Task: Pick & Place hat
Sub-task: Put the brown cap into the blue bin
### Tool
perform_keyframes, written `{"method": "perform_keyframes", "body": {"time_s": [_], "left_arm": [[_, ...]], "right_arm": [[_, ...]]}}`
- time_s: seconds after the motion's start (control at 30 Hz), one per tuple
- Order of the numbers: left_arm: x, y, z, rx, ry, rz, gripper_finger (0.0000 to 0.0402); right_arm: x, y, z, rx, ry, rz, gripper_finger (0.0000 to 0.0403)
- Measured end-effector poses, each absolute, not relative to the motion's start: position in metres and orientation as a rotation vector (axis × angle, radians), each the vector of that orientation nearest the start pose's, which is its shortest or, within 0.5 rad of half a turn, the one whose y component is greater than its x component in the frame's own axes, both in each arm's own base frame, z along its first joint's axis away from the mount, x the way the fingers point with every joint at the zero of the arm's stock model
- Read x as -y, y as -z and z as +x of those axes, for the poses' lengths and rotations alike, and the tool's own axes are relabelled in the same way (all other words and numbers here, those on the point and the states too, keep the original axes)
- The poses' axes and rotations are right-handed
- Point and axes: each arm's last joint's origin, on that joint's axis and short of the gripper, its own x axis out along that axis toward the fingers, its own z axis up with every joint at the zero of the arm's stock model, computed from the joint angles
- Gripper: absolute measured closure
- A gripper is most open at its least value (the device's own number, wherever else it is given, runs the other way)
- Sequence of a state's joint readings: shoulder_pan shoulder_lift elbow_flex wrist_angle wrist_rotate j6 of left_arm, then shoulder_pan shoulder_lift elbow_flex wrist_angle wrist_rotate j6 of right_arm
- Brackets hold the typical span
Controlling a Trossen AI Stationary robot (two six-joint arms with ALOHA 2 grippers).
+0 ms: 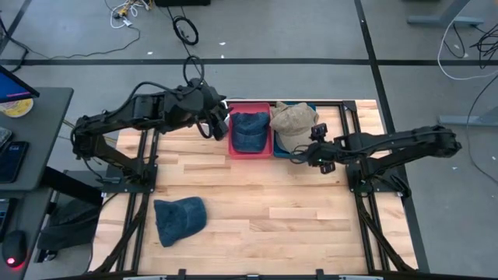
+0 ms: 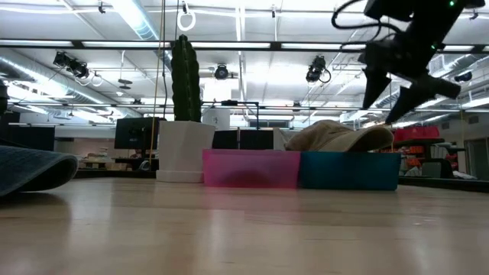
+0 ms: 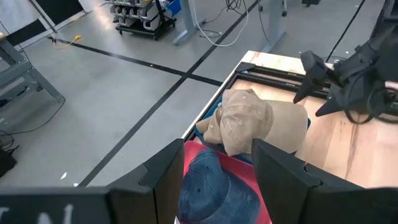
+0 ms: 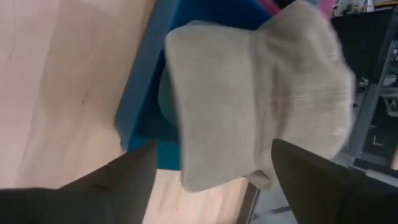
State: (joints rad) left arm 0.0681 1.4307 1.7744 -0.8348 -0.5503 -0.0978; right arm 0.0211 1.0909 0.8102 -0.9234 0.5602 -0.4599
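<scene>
So two of the three hats look sorted already. There's a denim hat [image 1: 250,130] sitting in the pink bin [image 1: 250,152] at the far side of the table, and a tan hat [image 1: 293,124] in the blue bin [image 1: 309,108] right next to it, though that one's kind of spilling over the rim rather than tucked in neatly.

The one left is the second blue denim hat [image 1: 180,218], lying flat on the wooden table [image 1: 257,202] near the front left, well apart from both bins. Nobody's touching it.

Left gripper [image 1: 220,124] hovers just left of the pink bin, above the table, jaws apart and nothing between them; the wrist cam looks at a slant past the fingers at both binned hats. Right gripper [image 1: 306,155] is just on the near side of the blue bin, also spread open and empty, with the tan hat right ahead of it.

My read: roughly two thirds done, assuming the loose hat needs a bin too. That's the left arm's side, so probably its job.
</scene>
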Motion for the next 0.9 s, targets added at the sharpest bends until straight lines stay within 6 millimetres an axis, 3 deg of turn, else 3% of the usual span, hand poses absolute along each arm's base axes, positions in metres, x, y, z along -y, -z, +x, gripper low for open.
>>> {"method": "perform_keyframes", "body": {"time_s": [0.2,0.5,0.67,0.83,0.9], "left_arm": [[-0.031,-0.461,0.274,-0.451,-0.616,0.027,0.0211],[-0.028,-0.461,0.274,-0.450,-0.602,0.033,0.0211],[-0.028,-0.461,0.274,-0.448,-0.602,0.033,0.0211],[-0.028,-0.461,0.274,-0.448,-0.602,0.033,0.0211],[-0.028,-0.461,0.274,-0.448,-0.602,0.033,0.0211]], "right_arm": [[0.014,-0.220,0.179,-1.308,0.270,-0.833,0.0081],[0.014,-0.212,0.182,-1.263,0.301,-0.810,0.0123],[0.015,-0.213,0.181,-1.264,0.366,-0.841,0.0214],[0.016,-0.214,0.181,-1.265,0.387,-0.853,0.0366],[0.016,-0.216,0.182,-1.263,0.403,-0.861,0.0386]]}}
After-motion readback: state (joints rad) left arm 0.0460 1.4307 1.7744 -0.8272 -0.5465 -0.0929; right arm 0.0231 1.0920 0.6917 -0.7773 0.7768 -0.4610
